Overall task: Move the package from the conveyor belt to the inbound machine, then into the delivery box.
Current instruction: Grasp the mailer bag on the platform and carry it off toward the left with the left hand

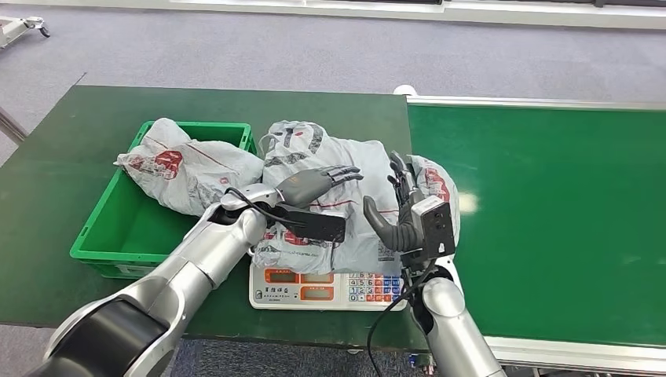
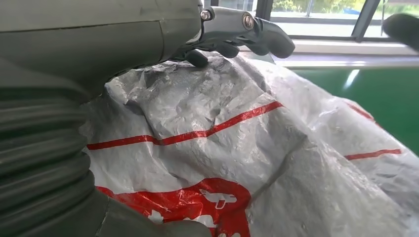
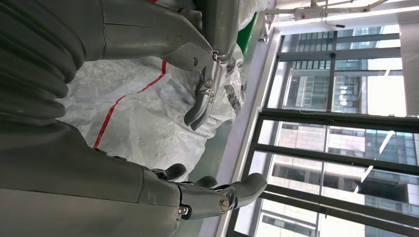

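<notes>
Left hand [image 1: 314,184] lies flat atop the grey poly-bag package [image 1: 345,212], fingers extended, gripping nothing; right hand [image 1: 400,208] open against its side. Package sits on the scale [image 1: 314,287]. Squeeze evenly from both sides, lift, carry toward green crate [image 1: 102,243] beyond left hand.

No text can be read. Red printing is seen on the grey package [image 1: 338,196] and key markings on the scale [image 1: 326,289], all too blurred.
</notes>
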